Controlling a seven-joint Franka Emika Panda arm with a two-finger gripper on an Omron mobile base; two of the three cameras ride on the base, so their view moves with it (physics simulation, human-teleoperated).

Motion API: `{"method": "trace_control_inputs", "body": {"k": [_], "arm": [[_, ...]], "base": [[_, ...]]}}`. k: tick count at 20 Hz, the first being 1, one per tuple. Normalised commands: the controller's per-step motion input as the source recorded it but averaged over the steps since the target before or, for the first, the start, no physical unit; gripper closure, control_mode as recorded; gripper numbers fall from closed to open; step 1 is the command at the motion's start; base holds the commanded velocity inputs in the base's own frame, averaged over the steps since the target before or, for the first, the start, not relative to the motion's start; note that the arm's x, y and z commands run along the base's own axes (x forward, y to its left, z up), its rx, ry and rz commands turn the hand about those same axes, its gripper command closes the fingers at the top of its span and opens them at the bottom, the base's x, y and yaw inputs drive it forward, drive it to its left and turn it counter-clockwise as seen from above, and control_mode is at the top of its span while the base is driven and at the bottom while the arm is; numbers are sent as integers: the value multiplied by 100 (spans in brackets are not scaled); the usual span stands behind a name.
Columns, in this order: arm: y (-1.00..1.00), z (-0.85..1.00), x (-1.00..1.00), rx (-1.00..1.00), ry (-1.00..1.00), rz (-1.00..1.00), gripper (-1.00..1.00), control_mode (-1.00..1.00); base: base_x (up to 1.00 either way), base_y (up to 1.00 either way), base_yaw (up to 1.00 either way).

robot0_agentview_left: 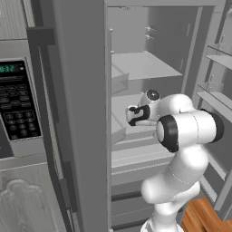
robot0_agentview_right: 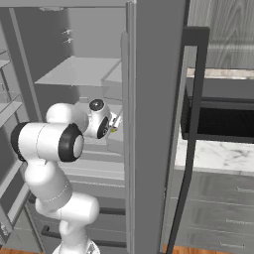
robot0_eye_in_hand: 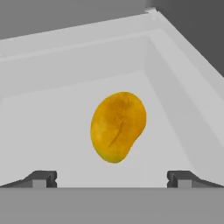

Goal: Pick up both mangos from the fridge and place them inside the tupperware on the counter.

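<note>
- One mango (robot0_eye_in_hand: 117, 127) lies in a white bin inside the fridge (robot0_agentview_left: 81, 113), dead ahead of the gripper (robot0_eye_in_hand: 112, 178).
- Fingers spread wide, nothing between them, fruit centred in the gap.
- Reach step, by the look of it.
- Next: push forward, straddle the fruit, close gently on its rounded sides so it doesn't slip.

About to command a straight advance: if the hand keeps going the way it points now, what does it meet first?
Most likely the mango: in the hand view it lies centred ahead of the open hand, on the white floor of a fridge compartment. Nothing shows between them; depth is hard to judge.
</note>
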Motion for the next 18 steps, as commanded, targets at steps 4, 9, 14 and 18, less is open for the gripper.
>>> {"method": "trace_control_inputs", "body": {"k": [4,9,14,18], "arm": [[-11,-19,27,0,0,0,-100,-100],[-12,-24,23,0,0,0,-100,-100],[-5,-25,26,0,0,0,-100,-100],[0,-28,33,0,0,0,-100,-100]], "base": [[0,0,0],[0,0,0],[0,0,0],[0,0,0]]}}
